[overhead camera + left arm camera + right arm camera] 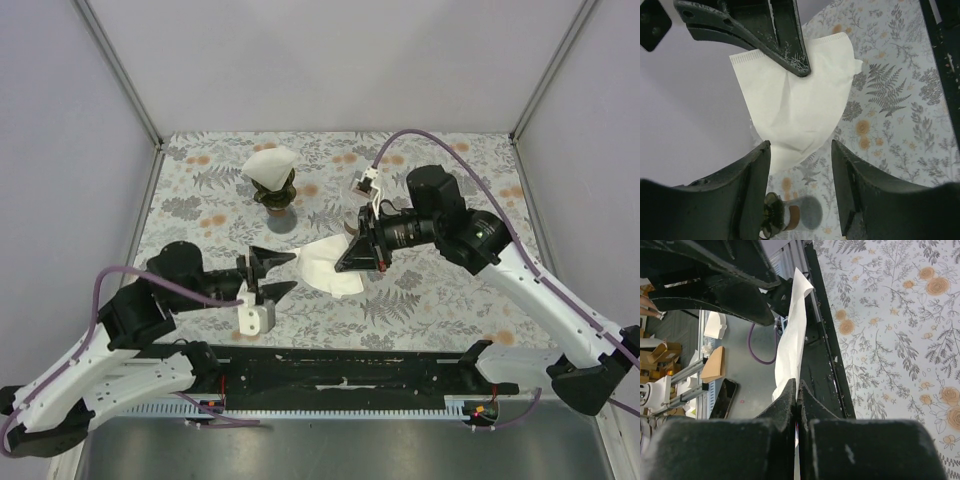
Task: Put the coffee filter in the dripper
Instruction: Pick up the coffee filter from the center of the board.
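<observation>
A white paper coffee filter (pixel 322 265) hangs above the middle of the floral table, and my right gripper (pixel 343 267) is shut on its right edge. The right wrist view shows that filter (pixel 791 335) edge-on, rising from the closed right gripper (pixel 798 390). My left gripper (pixel 293 271) stands open just left of the filter, not touching it. In the left wrist view the filter (pixel 795 107) lies beyond the open left gripper (pixel 801 146). The dark dripper (pixel 275 195) stands at the back left, with another white filter (pixel 272 165) in its top.
The floral cloth (pixel 450 290) covers the table between grey side walls. A black rail (pixel 340 365) runs along the near edge between the two arm bases. Past the table edge the right wrist view shows a phone (pixel 725 397) and boxes on the floor.
</observation>
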Tool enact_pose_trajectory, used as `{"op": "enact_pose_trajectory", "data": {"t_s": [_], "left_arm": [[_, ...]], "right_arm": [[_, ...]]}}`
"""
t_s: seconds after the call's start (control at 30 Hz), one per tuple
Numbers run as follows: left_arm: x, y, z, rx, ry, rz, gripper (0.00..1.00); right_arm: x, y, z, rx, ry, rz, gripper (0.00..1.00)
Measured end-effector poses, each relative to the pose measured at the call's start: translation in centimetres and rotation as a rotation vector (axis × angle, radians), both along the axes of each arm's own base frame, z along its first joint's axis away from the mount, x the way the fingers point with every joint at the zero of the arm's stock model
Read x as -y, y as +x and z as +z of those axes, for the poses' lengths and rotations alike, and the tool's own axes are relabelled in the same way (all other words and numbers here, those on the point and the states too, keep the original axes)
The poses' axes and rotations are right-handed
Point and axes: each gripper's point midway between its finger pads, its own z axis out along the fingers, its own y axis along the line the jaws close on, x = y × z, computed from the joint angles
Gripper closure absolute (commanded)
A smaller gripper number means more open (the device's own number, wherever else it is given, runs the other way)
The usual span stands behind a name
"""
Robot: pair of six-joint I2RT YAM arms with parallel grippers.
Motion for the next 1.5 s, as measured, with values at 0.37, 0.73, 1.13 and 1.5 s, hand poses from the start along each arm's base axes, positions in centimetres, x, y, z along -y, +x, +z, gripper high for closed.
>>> {"op": "enact_pose_trajectory", "data": {"t_s": [0.37, 0.73, 1.13, 1.5], "left_arm": [[2.0, 1.6, 2.3, -0.597, -0.065, 0.195, 0.25], [3.6, -1.5, 1.2, -0.918, -0.120, 0.106, 0.28], [4.7, -2.7, -0.3, -1.071, -0.132, 0.056, 0.98], [5.7, -2.2, 0.7, -1.254, -0.225, 0.054, 0.98]], "right_arm": [[1.0, -1.1, 0.5, 0.134, -0.129, 0.069, 1.00], [0.0, -4.6, 0.6, 0.289, -0.162, 0.246, 1.00], [-1.1, -3.9, 1.1, 0.381, -0.166, 0.289, 0.74], [4.6, -1.0, 3.2, 0.543, -0.141, -0.076, 0.17]]}}
